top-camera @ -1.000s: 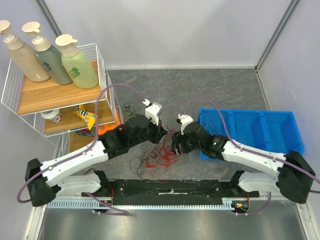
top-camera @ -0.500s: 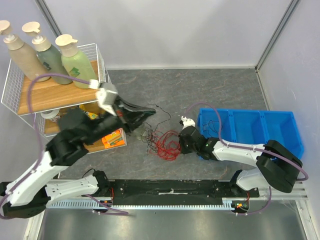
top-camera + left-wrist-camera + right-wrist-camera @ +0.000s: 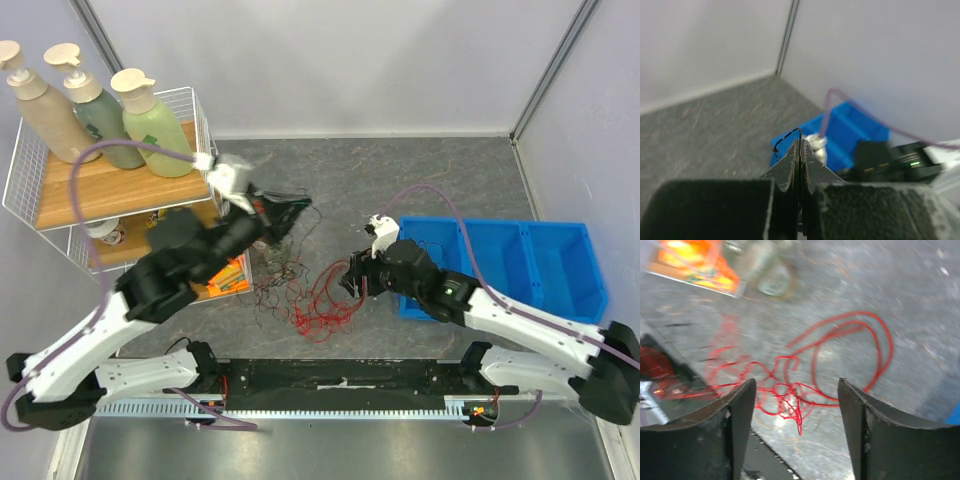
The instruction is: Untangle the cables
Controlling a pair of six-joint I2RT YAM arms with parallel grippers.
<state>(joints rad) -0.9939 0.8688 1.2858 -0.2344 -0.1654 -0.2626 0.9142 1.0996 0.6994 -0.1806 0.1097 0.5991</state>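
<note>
Lifted clear, right hand (image 3: 352,281) gapes over motion-blurred cables (image 3: 782,392).

The table (image 3: 400,170) was a grey speckled slab with white walls round it. A loose bunch of red wires (image 3: 322,300) lay near the middle front, with thin black wires (image 3: 270,288) trailing down onto it just to their left, touching the red ones. A blue bin (image 3: 560,262) with three sections sat on the right, and a white wire rack (image 3: 90,190) stood on the left

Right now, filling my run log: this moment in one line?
left gripper shut on black cable | right gripper open over red cables
</note>
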